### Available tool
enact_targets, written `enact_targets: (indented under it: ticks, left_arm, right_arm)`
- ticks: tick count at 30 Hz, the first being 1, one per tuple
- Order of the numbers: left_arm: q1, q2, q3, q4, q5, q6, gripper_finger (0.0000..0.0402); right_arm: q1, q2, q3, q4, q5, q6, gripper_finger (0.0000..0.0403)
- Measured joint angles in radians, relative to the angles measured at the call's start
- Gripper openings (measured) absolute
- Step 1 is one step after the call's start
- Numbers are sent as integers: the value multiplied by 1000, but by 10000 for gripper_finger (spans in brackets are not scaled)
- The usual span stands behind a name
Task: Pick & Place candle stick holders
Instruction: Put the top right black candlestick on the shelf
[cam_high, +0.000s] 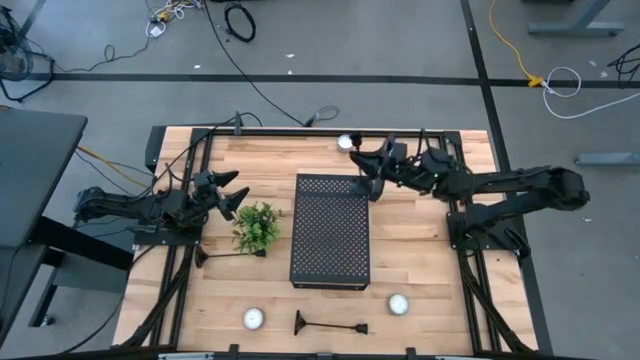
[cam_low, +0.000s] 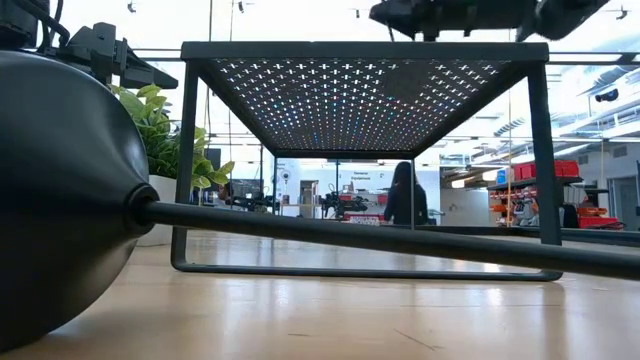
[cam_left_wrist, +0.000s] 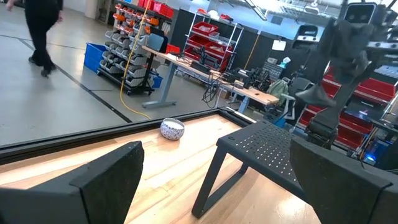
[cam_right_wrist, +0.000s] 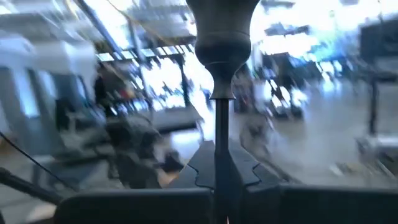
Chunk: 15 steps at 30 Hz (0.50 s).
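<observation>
Wooden desk (cam_high: 430, 170) carries a black perforated stand (cam_high: 331, 228); above its far edge the right claw (cam_right_wrist: 217, 186) pinches a candle holder (cam_right_wrist: 219, 74) by its thin stem, which may swing or slip. Left claw (cam_high: 232, 195) waits spread.

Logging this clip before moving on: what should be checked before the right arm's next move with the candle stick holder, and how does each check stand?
1. Right gripper shut on the slim black metal candle stick holder: ok.
2. Held holder's stem looks centred between the fingers: ok.
3. Holder is over the large black perforated metal box's far right corner: ok.
4. Holder's base clear of the box top: cannot tell.
5. Left gripper open, waiting beside the small green potted plant, away from the right arm: ok.
6. Two more black holders lie flat on the wooden table: ok.
</observation>
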Motion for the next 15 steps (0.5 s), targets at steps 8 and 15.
enact_targets:
  ticks: [8,15]
  left_arm:
    - [0,0,0,0,0,0,399]
    - [0,0,0,0,0,0,399]
  right_arm:
    - [-1,228,-9,343,-74,-25,1]
    - [-1,366,-9,521,-123,-35,1]
